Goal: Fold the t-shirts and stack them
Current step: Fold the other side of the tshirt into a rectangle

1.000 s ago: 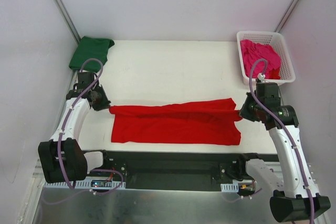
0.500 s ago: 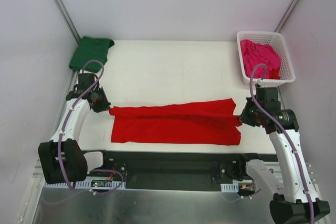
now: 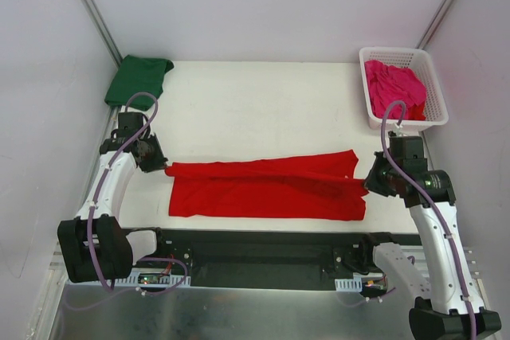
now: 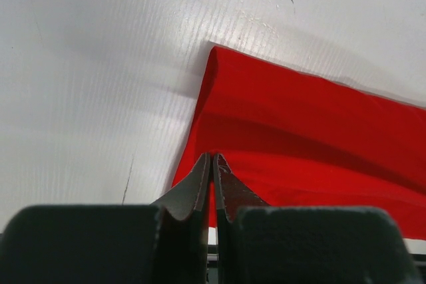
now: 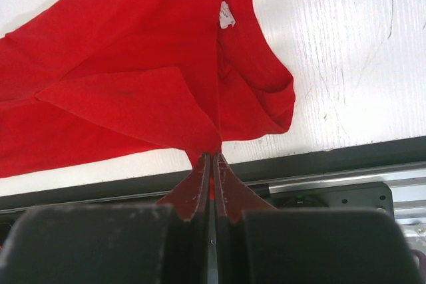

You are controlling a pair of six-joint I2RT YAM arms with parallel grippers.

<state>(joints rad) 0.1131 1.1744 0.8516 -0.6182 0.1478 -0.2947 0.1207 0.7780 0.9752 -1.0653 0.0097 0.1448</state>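
- A white table (image 3: pixel 255 109) stands between pale panels at the left, the right and the far side. A black strip runs along its near edge.
- The left gripper (image 3: pixel 164 167) has its jaws pressed together on the left end of the red t-shirt (image 3: pixel 263 189), with cloth caught between the tips.
- The right gripper (image 3: pixel 369 182) is likewise pinched tight on a gathered fold at the shirt's right end, near the collar and its white label (image 5: pixel 226 14).
- The red t-shirt lies as one long band between the two grippers, its near hem close to the table's near edge.
- There are at least four shirts. Two are red, one of them in the basket. One dark green t-shirt (image 3: pixel 139 79) lies folded at the far left corner. One magenta t-shirt (image 3: pixel 392 85) lies crumpled inside the single white basket (image 3: pixel 436 97) at the far right corner.
- A broad stretch of white table shows beyond the red t-shirt, between the green one and the basket.
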